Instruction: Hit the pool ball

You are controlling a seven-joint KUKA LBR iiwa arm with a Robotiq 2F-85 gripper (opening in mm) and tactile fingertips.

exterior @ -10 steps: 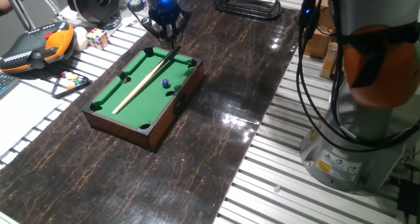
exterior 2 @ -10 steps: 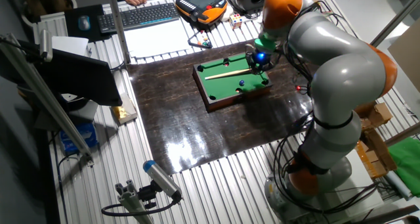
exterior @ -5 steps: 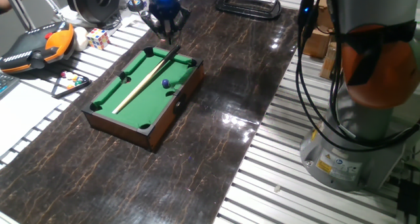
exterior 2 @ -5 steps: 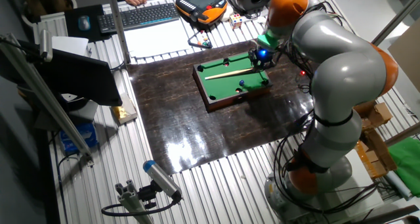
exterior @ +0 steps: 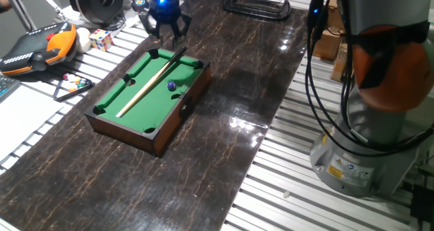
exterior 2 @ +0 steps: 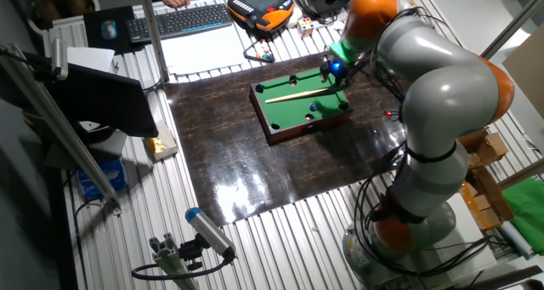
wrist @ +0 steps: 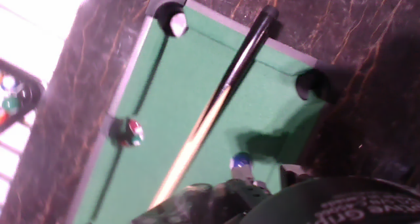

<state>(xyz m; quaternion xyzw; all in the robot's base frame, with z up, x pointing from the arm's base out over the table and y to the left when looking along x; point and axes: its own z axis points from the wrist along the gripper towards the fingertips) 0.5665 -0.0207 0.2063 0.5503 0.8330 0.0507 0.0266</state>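
One fixed view: gripper (exterior: 167,29) hangs above the dark mat (exterior: 237,102), just past the far end of the small pool table (exterior: 146,126). Fingers look spread apart, nothing between them. Cue stick (exterior: 150,80) lies diagonally on the green felt, dark butt resting on the far rail. Pool ball (exterior: 171,85), dark blue, sits on the felt just beside the cue, on the side nearer the arm's base. Black triangle rack (exterior: 71,86) with small coloured balls lies off the mat, well apart from the table.

Other fixed view: gripper (exterior 2: 333,67) with its blue light is over the table's end nearest the arm; finger state too small to tell here. Pool ball (exterior 2: 312,106) on the felt near the long rail on the arm's base side, cue stick (exterior 2: 295,94) beside it.

Hand view: blurry. Pool ball (wrist: 240,161) low in frame on the felt, right of the cue stick (wrist: 216,106), apart from it. A small ball, possibly red and green, sits at a side pocket (wrist: 129,132).
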